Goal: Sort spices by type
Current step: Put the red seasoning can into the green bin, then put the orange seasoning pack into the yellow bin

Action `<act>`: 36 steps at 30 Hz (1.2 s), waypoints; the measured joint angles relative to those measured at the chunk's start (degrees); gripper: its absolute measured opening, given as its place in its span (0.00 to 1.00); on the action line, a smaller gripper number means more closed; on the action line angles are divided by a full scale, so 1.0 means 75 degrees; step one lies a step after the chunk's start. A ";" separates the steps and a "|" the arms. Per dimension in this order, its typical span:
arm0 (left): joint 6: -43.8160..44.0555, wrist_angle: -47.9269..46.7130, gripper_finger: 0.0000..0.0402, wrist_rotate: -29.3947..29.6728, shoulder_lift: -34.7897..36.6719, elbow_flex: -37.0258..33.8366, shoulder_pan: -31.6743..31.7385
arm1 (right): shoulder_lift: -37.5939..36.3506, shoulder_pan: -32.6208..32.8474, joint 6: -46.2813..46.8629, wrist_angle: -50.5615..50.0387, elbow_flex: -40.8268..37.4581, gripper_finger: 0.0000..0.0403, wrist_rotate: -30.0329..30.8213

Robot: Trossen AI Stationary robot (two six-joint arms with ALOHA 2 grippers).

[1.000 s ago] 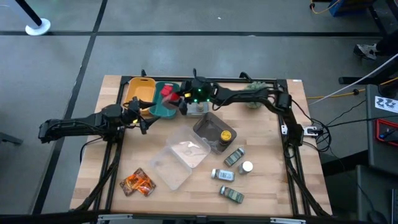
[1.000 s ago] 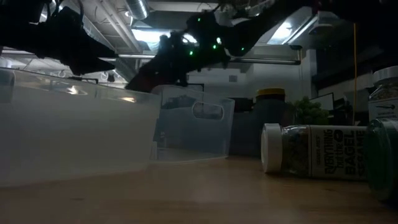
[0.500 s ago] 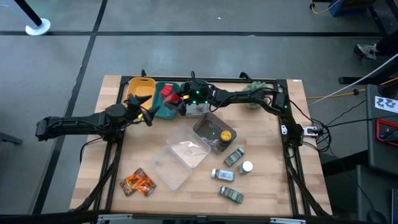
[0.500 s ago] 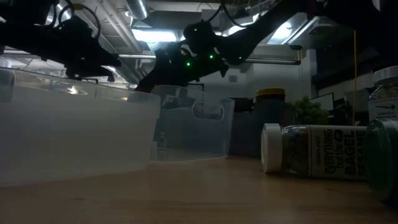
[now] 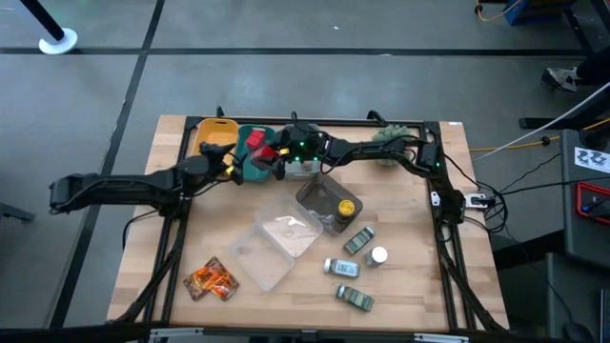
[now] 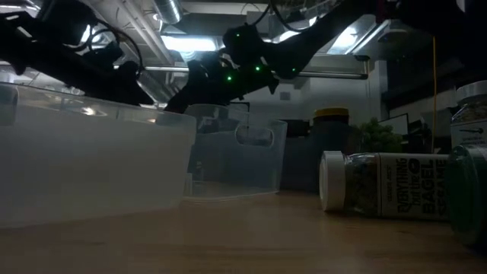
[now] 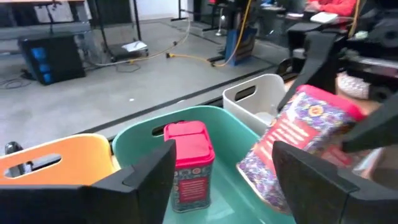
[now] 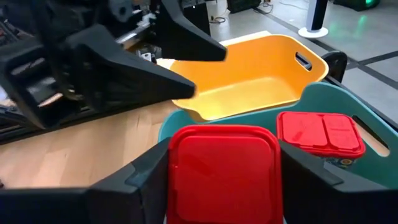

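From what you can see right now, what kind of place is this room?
Probably a robotics lab or workshop. Two robot arms work at a wooden table on a metal frame, standing on a bare grey floor. Cables trail across that floor, and exposed ducts and strip lights run overhead.

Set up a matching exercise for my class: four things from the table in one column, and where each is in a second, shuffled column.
Things:
1. red-lidded spice tin
2. second red tin
3. orange foil packets
4. yellow-lidded jar

Places:
A. standing inside the teal bin
B. on the bare wood at the table's near left
C. held in the right tool, above the teal bin
D. inside the grey bin

Pairs: 1-C, 2-A, 3-B, 4-D
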State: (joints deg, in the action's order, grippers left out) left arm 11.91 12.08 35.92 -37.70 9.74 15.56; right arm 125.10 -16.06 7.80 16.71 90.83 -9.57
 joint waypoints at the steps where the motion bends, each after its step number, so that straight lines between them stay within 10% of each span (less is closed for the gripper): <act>1: 0.0010 0.0101 0.61 -0.0027 -0.0135 0.0002 0.0025 | 0.0000 0.0001 -0.0064 0.0000 0.0000 0.57 0.0001; 36: 0.0573 0.0466 0.43 -0.0649 -0.1990 -0.0001 0.0040 | 0.0201 -0.0011 -0.0092 -0.0006 0.0003 0.69 0.0199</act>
State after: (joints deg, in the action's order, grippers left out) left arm 16.21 15.58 31.06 -52.62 9.74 15.86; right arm 126.61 -16.14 7.11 16.67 90.85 -8.08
